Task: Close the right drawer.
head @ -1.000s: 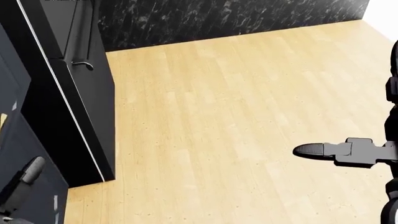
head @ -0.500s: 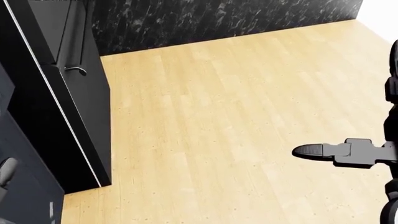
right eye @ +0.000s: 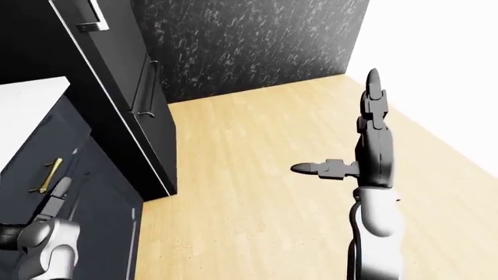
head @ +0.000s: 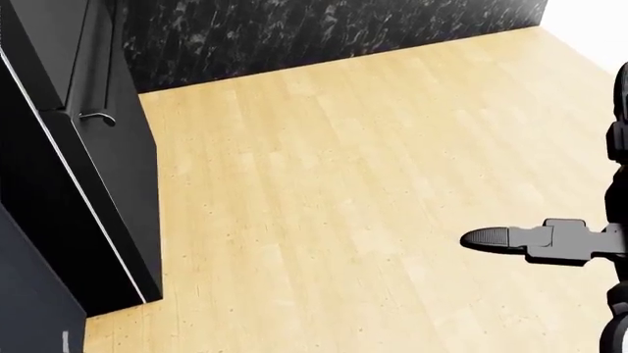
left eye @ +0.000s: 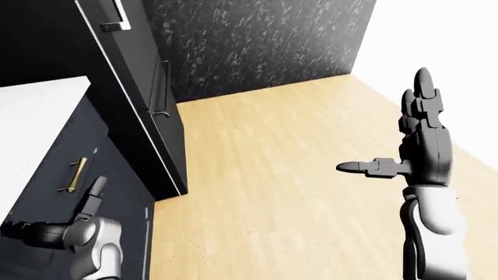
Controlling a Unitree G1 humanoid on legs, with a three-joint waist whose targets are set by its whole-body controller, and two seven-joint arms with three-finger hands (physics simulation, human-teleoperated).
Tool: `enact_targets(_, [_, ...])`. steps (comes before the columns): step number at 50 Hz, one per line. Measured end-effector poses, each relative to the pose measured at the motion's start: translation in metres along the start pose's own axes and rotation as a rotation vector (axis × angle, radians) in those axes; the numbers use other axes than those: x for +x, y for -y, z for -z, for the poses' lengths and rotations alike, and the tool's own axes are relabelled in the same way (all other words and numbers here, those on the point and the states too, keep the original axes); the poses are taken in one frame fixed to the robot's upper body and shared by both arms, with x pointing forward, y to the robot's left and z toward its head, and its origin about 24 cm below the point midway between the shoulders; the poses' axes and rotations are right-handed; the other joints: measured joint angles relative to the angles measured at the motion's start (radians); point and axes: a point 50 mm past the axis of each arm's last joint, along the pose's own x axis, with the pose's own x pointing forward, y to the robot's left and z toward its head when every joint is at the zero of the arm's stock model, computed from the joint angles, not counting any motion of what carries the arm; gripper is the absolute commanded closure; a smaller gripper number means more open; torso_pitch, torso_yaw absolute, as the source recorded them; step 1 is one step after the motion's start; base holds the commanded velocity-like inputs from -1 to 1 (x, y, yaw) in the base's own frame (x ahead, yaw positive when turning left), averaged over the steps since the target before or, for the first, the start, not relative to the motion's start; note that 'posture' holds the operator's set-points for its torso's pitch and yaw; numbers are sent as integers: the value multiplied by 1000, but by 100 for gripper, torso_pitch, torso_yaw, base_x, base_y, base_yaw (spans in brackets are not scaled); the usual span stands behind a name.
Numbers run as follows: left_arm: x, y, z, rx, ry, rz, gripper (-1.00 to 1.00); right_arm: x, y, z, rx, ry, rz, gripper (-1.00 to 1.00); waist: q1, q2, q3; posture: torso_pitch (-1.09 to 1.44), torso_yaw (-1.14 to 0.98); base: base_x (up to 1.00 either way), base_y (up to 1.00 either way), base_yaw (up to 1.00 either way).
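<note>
A dark blue cabinet front with a brass handle (left eye: 73, 174) stands under a white countertop (left eye: 35, 131) at the left of the left-eye view. I cannot tell how far the drawer stands out. My left hand (left eye: 91, 197) is just below and right of the handle, fingers stretched out, holding nothing. My right hand (left eye: 387, 122) is raised over the floor at the right, fingers straight up and thumb out sideways, empty. In the head view only its thumb (head: 506, 237) and a strip of the hand and fingers show.
A tall black cabinet (left eye: 136, 111) with a long bar handle (left eye: 161, 87) stands beyond the blue cabinet. A black marbled wall (left eye: 257, 41) runs along the top. Light wood floor (head: 333, 184) fills the middle and right. A white wall (right eye: 436, 64) is on the right.
The camera has turned: in the head view the black cabinet slid left and slightly down, and my left hand dropped out of that view. My right hand keeps its place in the picture.
</note>
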Motion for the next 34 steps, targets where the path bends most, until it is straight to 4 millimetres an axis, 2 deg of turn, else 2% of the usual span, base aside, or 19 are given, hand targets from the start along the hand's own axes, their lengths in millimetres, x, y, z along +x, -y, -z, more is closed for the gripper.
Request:
enact_targets(7, [13, -8, -6, -19, 4, -54, -100, 0, -1, 1, 0, -1, -2, -100, 2, -2, 1, 0, 0, 0, 0, 0])
enact_targets(20, [22, -17, -11, -39, 2, -112, -100, 1, -1, 0, -1, 6, -2, -100, 4, 0, 5, 0, 0, 0, 0, 0])
enact_targets(34, [32, -28, -17, -68, 2, -209, -100, 2, -1, -2, -3, 7, -2, -100, -13, 29, 10, 0, 0, 0, 0, 0])
